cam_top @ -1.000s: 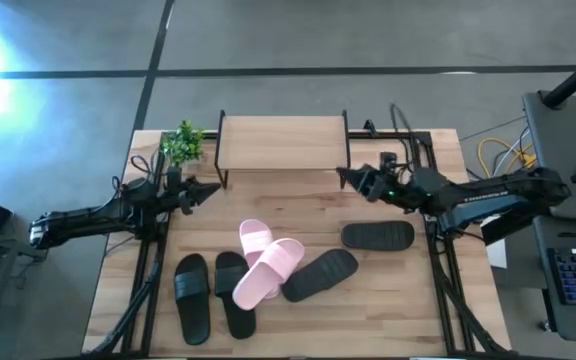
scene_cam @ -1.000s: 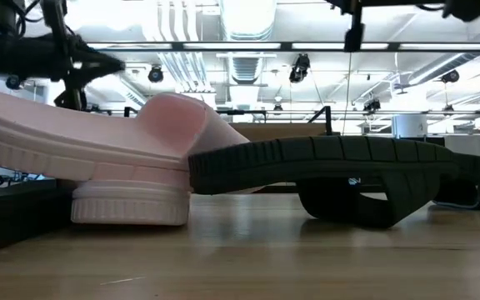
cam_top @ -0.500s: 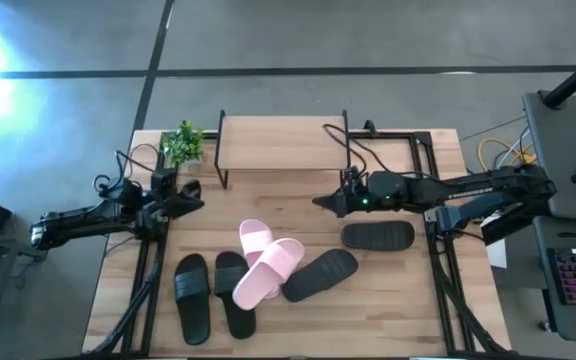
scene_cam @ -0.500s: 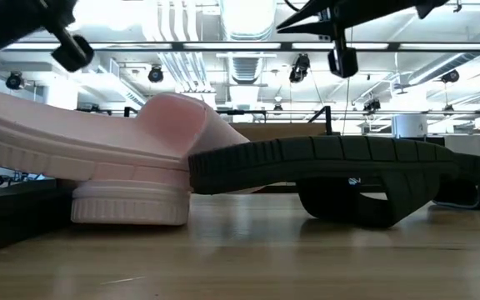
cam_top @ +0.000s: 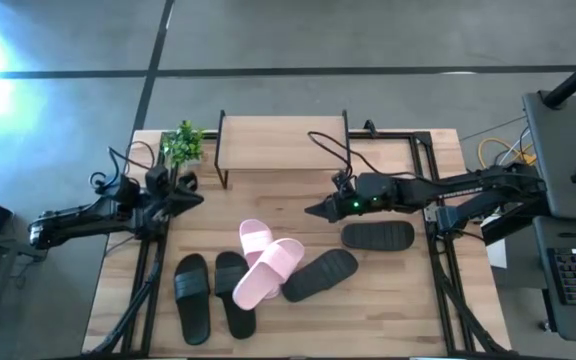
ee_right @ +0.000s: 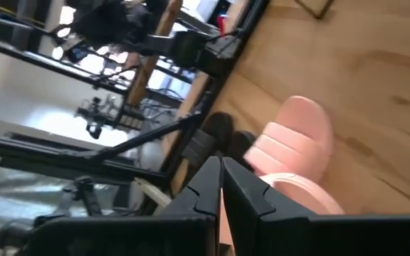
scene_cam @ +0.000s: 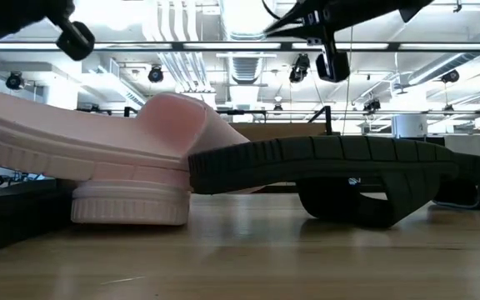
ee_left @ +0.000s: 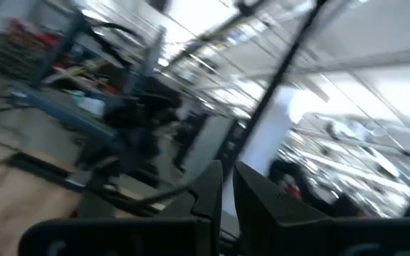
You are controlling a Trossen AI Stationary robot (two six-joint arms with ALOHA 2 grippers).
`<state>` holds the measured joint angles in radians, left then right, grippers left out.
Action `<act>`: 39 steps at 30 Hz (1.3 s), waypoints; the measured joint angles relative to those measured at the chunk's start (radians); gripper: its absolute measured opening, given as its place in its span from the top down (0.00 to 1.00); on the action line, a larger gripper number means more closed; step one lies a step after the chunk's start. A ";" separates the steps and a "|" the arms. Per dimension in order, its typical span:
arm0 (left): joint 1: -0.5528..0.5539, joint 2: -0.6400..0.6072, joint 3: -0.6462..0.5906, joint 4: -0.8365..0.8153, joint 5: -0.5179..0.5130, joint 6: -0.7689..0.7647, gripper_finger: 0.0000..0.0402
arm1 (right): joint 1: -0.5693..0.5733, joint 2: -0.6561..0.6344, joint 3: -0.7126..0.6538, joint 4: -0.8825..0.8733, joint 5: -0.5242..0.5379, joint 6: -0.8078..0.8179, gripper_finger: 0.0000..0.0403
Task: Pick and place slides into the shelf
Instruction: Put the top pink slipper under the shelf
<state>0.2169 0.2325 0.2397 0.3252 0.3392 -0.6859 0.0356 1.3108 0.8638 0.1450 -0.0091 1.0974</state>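
Six slides lie on the table in the high view. One pink slide (cam_top: 255, 240) lies partly under the other pink slide (cam_top: 269, 272). Two black slides (cam_top: 192, 297) (cam_top: 233, 294) lie side by side near the table's near left. A third black slide (cam_top: 320, 274) lies against the pink pair, and a fourth (cam_top: 377, 236) lies further right. The shelf (cam_top: 283, 143) stands at the far edge. My right gripper (cam_top: 311, 212) hovers shut above the table, right of the pink pair; the pink slides (ee_right: 294, 139) show in its wrist view. My left gripper (cam_top: 194, 191) hangs shut at the left edge.
A small green plant (cam_top: 181, 143) stands left of the shelf, just beyond my left gripper. Black frame rails (cam_top: 151, 270) run along both sides of the table. In the low view the pink slide (scene_cam: 98, 150) and a black slide (scene_cam: 332, 179) fill the foreground.
My right gripper has swung away from the shelf's right leg, toward the table's left and near side, and now points at the pink slides. My left gripper has drawn back a little toward the left edge. No slide has moved.
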 joint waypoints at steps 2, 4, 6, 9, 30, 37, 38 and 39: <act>0.000 0.002 0.010 0.001 -0.006 -0.026 0.95 | 0.017 -0.003 0.021 0.041 -0.003 -0.024 0.98; 0.000 0.003 0.024 0.007 0.002 -0.040 0.95 | 0.034 -0.007 0.049 0.090 -0.003 -0.071 0.98; 0.000 0.002 0.036 0.009 0.002 -0.033 0.95 | 0.050 0.001 0.081 0.111 0.017 -0.132 0.98; 0.000 0.005 0.050 0.009 -0.001 -0.007 0.95 | 0.058 0.038 0.127 0.097 0.033 -0.182 0.98; 0.000 -0.008 0.042 0.002 -0.053 0.034 0.95 | 0.132 0.547 0.914 -1.097 0.244 -0.351 0.98; 0.000 -0.016 0.032 -0.005 -0.053 0.068 0.95 | 0.202 0.588 1.010 -1.227 0.276 -0.265 0.92; 0.000 -0.017 0.031 -0.006 -0.052 0.067 0.95 | 0.216 0.584 1.014 -1.226 0.275 -0.248 0.90; 0.000 -0.018 0.030 -0.008 -0.052 0.067 0.95 | 0.230 0.579 1.015 -1.227 0.275 -0.231 0.88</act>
<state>0.2166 0.2150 0.2695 0.3169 0.2868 -0.6193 0.2660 1.8900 1.8788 -1.0821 0.2662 0.8661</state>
